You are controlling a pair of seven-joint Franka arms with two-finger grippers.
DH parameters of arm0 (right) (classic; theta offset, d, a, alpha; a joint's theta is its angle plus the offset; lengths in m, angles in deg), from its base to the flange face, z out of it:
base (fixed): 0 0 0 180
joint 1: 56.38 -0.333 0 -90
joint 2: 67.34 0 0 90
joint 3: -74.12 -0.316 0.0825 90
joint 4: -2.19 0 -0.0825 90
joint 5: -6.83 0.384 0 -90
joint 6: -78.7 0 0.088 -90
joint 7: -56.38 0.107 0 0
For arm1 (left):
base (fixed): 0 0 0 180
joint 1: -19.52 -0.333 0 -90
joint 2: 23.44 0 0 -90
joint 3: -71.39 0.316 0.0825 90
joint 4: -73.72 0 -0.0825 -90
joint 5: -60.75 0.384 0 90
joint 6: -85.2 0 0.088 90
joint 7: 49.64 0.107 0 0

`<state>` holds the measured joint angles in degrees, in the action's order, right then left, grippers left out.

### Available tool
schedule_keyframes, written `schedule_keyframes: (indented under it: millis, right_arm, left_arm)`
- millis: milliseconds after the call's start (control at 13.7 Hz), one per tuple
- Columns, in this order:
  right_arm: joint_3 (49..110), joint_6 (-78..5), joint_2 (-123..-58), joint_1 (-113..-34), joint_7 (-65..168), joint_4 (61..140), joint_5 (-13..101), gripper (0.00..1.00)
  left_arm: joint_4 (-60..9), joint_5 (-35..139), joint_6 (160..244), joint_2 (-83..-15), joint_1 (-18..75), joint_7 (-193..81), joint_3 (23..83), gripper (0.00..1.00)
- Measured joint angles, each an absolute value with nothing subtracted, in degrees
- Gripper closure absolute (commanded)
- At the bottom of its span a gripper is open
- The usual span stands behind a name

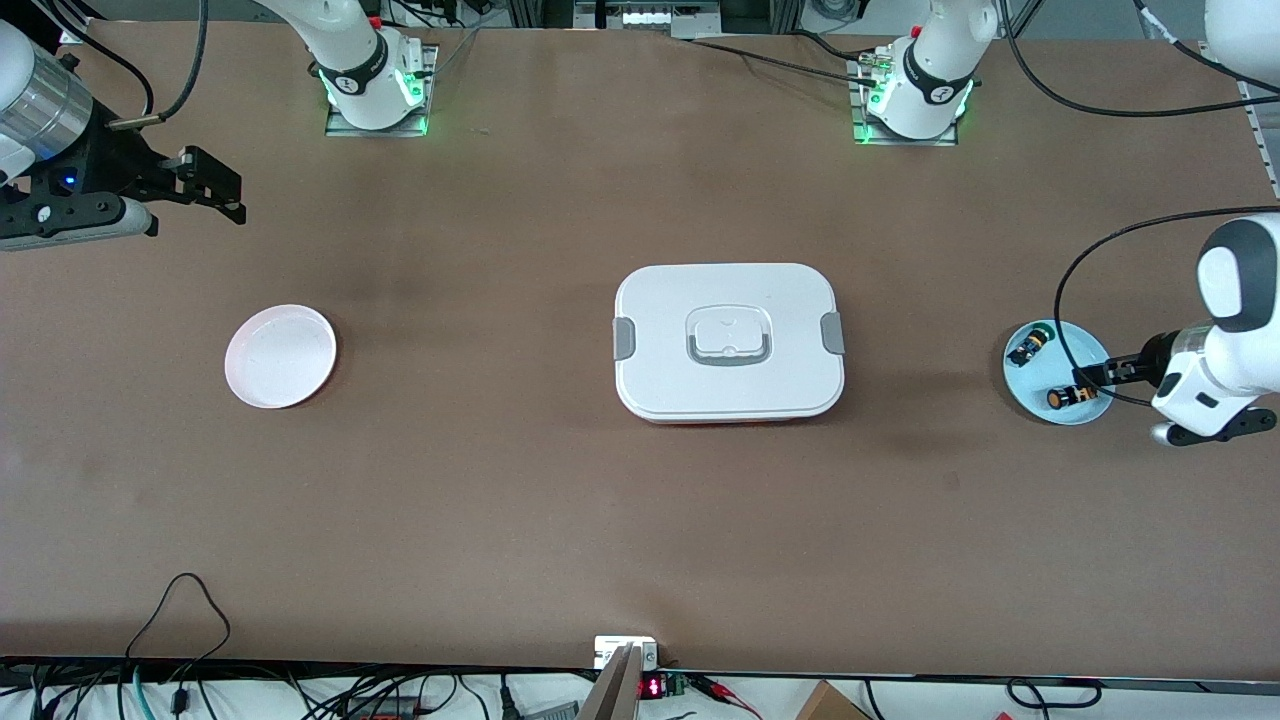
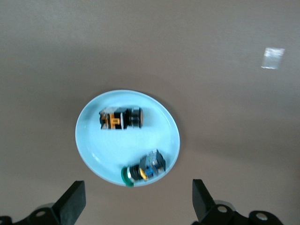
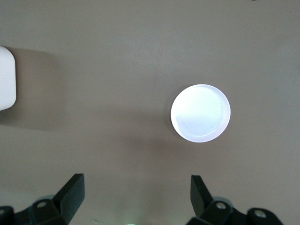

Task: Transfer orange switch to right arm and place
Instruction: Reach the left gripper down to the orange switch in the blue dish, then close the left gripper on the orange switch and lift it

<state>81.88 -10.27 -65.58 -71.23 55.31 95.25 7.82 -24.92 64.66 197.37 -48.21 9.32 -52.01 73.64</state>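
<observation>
The orange switch is a small black button with orange marks; it lies on its side on the light blue plate, toward the front camera. In the left wrist view the orange switch lies apart from a green-capped button on the same plate. My left gripper hangs open and empty over the plate's rim at the left arm's end; its own view shows the jaws wide apart. My right gripper is open and empty, up over bare table at the right arm's end, as its own view shows.
The green-capped button lies on the blue plate's part farther from the front camera. A white lidded box sits mid-table. A white plate lies toward the right arm's end and also shows in the right wrist view.
</observation>
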Motion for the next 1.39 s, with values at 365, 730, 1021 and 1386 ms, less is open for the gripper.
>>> schedule_keyframes:
  millis: [365, 730, 1021, 1386]
  right_arm:
    - [81.9, -10.2, -65.6, -71.2, 55.3, 95.3, 7.8, 0.00]
    - [81.9, -10.2, -65.6, -71.2, 55.3, 95.3, 7.8, 0.00]
    - [81.9, -10.2, -65.6, -71.2, 55.3, 95.3, 7.8, 0.00]
    - [81.9, -10.2, -65.6, -71.3, 55.3, 95.3, 7.8, 0.00]
  left_arm:
    - [-34.9, 64.8, 216.4, -49.0, 5.7, -48.9, 73.7, 0.00]
    - [-40.2, 64.9, 225.7, -50.0, 4.5, -47.7, 73.6, 0.00]
    - [-40.9, 64.9, 234.1, -54.0, 3.0, -44.3, 73.6, 0.00]
    - [-40.8, 64.9, 235.8, -55.8, 2.5, -43.6, 73.3, 0.00]
